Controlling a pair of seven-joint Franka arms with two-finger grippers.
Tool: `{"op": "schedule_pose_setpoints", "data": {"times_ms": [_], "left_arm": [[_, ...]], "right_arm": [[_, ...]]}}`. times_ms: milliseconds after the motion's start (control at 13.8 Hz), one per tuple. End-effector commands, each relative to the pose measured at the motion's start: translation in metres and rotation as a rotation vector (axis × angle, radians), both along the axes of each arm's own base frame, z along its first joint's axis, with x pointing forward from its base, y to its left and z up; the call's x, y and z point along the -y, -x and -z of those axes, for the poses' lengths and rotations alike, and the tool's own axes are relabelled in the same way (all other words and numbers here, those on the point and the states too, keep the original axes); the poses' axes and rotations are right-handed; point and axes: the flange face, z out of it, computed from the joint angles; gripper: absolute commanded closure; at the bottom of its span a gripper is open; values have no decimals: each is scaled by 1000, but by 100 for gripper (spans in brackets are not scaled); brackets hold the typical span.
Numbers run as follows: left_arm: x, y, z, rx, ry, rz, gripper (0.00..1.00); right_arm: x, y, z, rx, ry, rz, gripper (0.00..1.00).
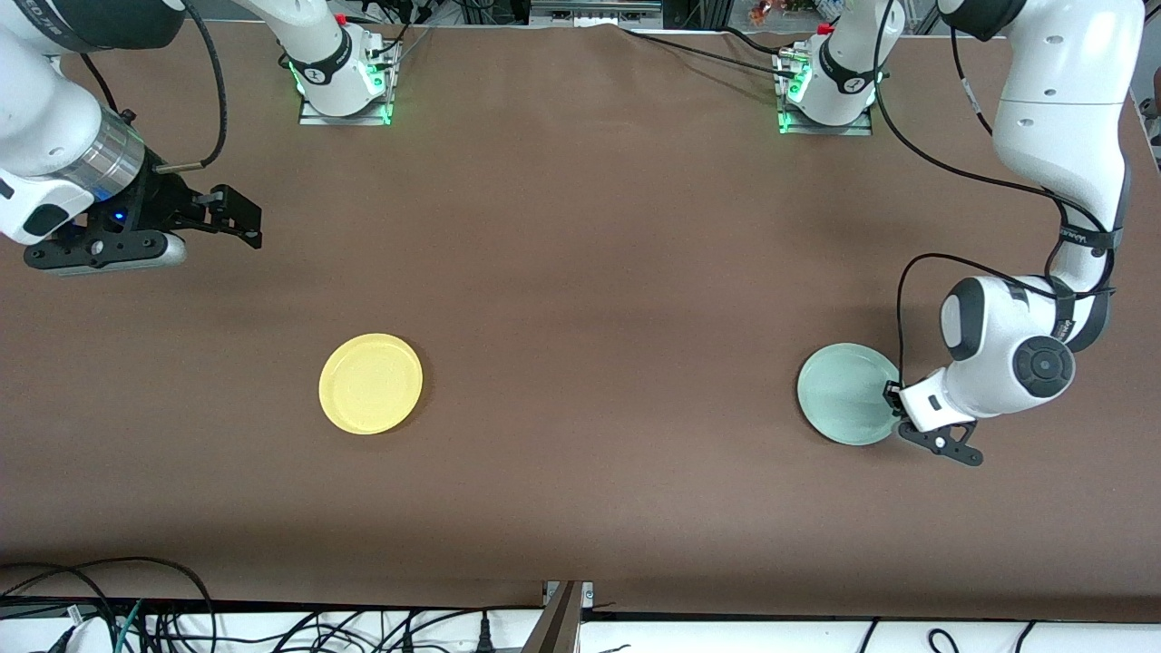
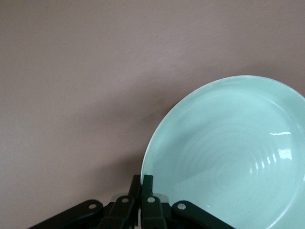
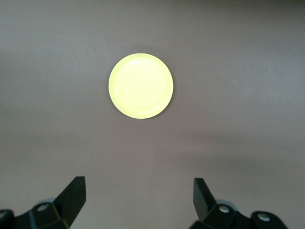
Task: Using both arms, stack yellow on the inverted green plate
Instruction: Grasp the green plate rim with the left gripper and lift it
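The green plate [image 1: 843, 394] lies hollow side up on the brown table toward the left arm's end. My left gripper [image 1: 893, 395] is low at the plate's edge and shut on its rim. In the left wrist view the two fingers [image 2: 147, 183] pinch the rim of the green plate [image 2: 228, 152]. The yellow plate [image 1: 370, 383] lies flat, hollow side up, toward the right arm's end. My right gripper [image 1: 243, 220] hangs open and empty well above the table. In the right wrist view the yellow plate [image 3: 140, 86] shows ahead of that gripper [image 3: 138, 186], far from its fingers.
Both arm bases [image 1: 343, 77] [image 1: 827, 91] stand along the table's edge farthest from the front camera. Loose cables [image 1: 109, 608] lie off the edge nearest that camera. Bare brown tabletop [image 1: 599, 363] stretches between the two plates.
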Motion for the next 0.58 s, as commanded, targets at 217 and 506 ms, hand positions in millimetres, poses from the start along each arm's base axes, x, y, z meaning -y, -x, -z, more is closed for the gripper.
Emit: {"op": "schedule_pose_setpoints", "data": {"times_ms": [217,506], "left_arm": [[134,0,-68,-29,-208,128,100],[249,28,-99,1,-467,172,100]], "right_arm": [[-5,1,-4,13,5,-21,0],[-2,1,-6,13,5,-18,0]]}}
